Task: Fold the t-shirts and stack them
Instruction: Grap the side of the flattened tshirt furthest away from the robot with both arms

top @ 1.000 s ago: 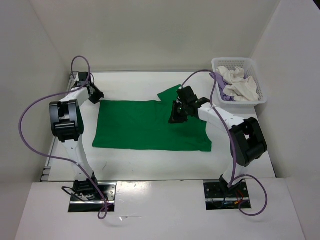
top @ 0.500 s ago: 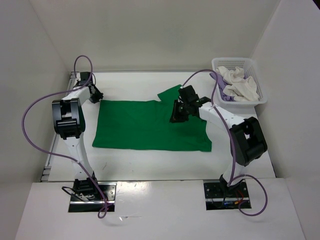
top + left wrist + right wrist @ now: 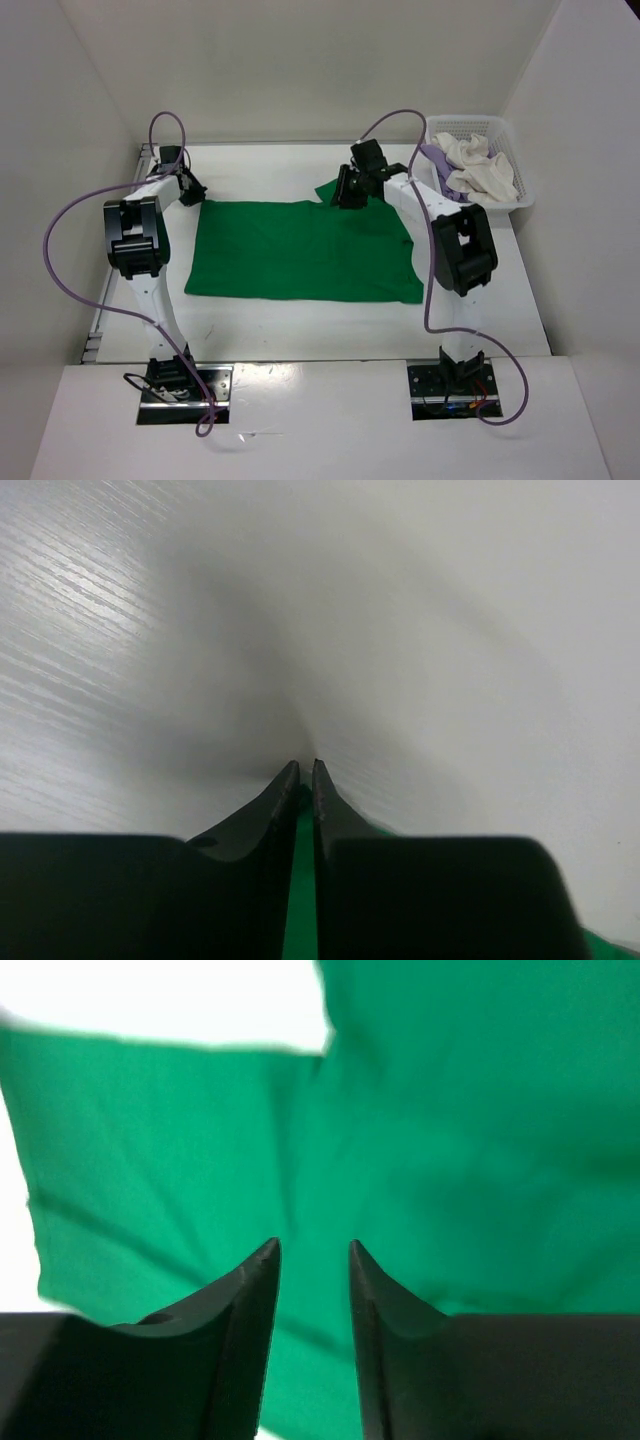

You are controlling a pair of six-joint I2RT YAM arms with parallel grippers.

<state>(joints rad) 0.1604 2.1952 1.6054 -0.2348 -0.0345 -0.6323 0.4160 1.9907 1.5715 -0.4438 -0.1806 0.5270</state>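
On the table point(image 3: 270, 320) the green shirt point(image 3: 300, 250) lies spread flat between the two arms. At its far left corner the left arm stretches forward and low, and the left gripper point(image 3: 301, 768) has its jaws pinched nearly together with a strip of green cloth between them. The right arm reaches to the far right sleeve, where the right gripper point(image 3: 314, 1248) hovers over the cloth with jaws parted and nothing in them. The white shirt point(image 3: 480, 165) and purple shirt point(image 3: 452, 197) sit in the basket point(image 3: 465, 120) at far right
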